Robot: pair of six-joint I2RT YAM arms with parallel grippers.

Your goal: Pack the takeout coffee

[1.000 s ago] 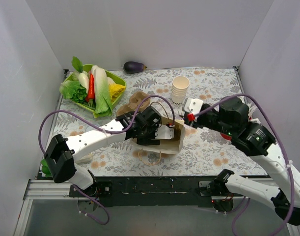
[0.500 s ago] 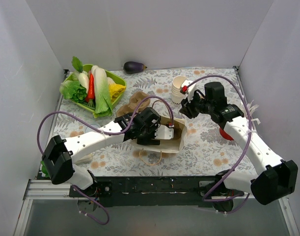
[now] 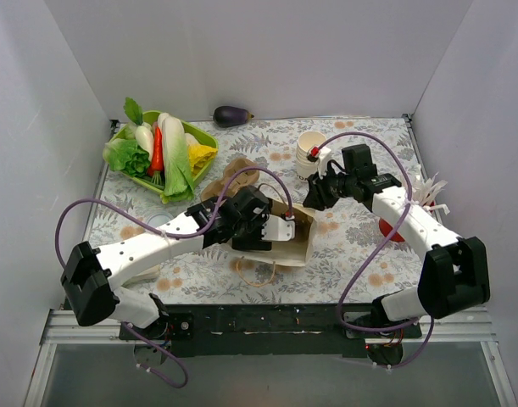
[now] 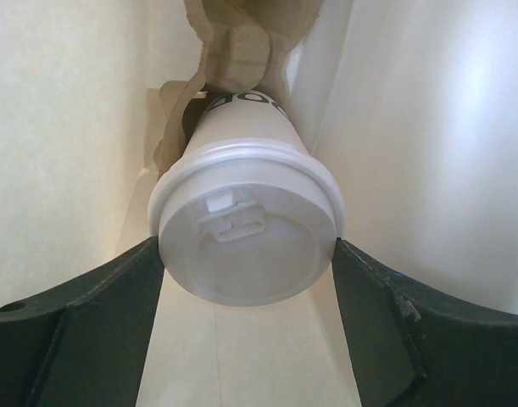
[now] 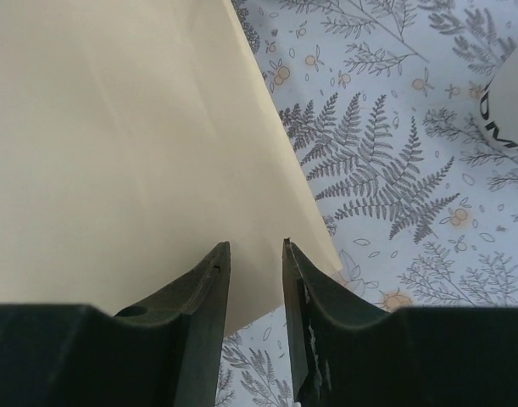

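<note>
The left arm reaches low across the table into the paper bag (image 3: 297,250), which stands upright. The left gripper (image 4: 244,263) clasps the takeout coffee (image 4: 242,153) at its lid, deep inside the bag. The right arm bends toward the bag's far edge. The right gripper (image 5: 254,271) has narrow jaws; I cannot tell whether they pinch the paper.

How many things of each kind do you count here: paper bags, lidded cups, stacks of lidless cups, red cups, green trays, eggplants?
paper bag: 1
lidded cup, lying inside the bag: 1
stack of lidless cups: 1
red cup, partly hidden by the right arm: 1
green tray: 1
eggplant: 1
Total: 6
</note>
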